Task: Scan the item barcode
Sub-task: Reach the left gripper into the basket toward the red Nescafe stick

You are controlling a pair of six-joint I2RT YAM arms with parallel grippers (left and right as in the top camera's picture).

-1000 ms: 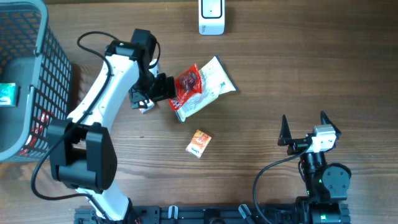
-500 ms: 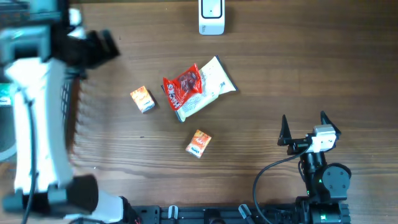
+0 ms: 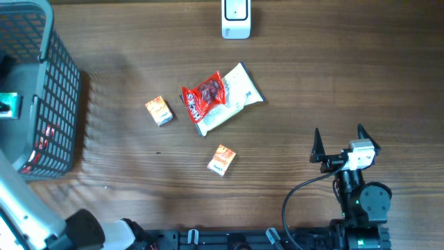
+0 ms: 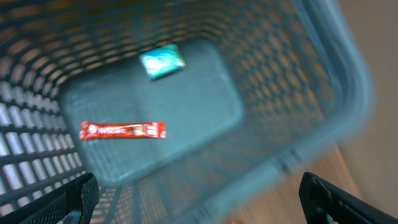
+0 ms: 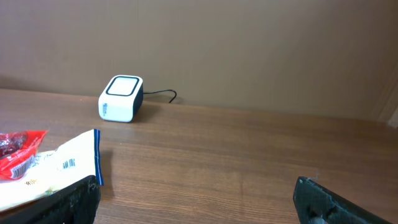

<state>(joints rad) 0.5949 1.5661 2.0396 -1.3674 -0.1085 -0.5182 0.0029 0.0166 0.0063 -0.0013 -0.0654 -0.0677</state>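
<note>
On the wooden table (image 3: pixel 333 69), listed from the far edge inward:

1. Barcode scanner (image 3: pixel 236 19): white block with a dark cable, standing at the middle of the far edge, apart from every other entry.
2. Snack bags (image 3: pixel 220 97): a red one on a white one, lying flat and slanted near the table's centre, on the near side of the scanner. The right wrist view shows a small barcode facing up on the white one.
3. Small orange carton (image 3: pixel 159 110): lying to the left of the bags, near them but not touching.
4. Orange packet (image 3: pixel 221 160): lying flat on the near side of the bags, apart from them.
5. Mesh basket (image 3: pixel 59 83): grey-blue, at the left edge. On its floor lie a teal packet (image 4: pixel 161 60) and a red bar-shaped wrapper (image 4: pixel 122 130), apart from one another.
6. Left gripper (image 4: pixel 196 186): above the basket's opening, camera looking down into it, view blurred. Fingers are spread wide and hold no object. Its white arm (image 3: pixel 21 208) shows at the near left corner of the overhead view.
7. Right gripper (image 3: pixel 339 135): at the near right, pointing toward the far edge. Fingers are spread wide and empty, well apart from bags, carton and packet.
</note>
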